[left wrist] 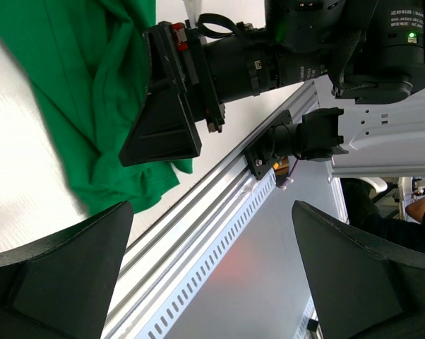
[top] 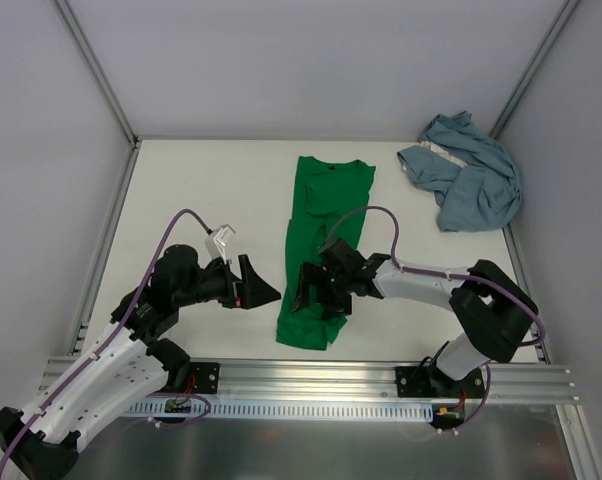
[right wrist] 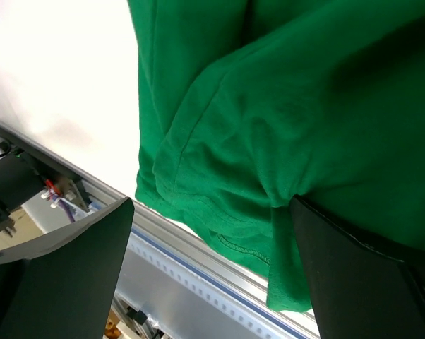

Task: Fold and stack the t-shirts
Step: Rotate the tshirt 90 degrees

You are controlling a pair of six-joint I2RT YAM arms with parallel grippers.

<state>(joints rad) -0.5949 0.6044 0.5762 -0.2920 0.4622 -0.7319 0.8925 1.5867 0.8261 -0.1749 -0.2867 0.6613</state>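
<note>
White lettering (left wrist: 409, 18) is printed on the right arm's black motor housing (left wrist: 399, 53), too small to read.

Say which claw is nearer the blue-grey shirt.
Right. The right claw is over the green shirt; the left claw is left of that shirt, farther from the blue-grey shirt.

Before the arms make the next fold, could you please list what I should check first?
1. Left gripper open and empty: ok.
2. Right gripper open over the green shirt: ok.
3. Green shirt lying as a long narrow strip: ok.
4. Green shirt smooth at its near end: not ok, bunched.
5. Blue shirt spread flat: not ok, crumpled in the far right corner.
6. Shirts stacked: not ok, apart.
</note>
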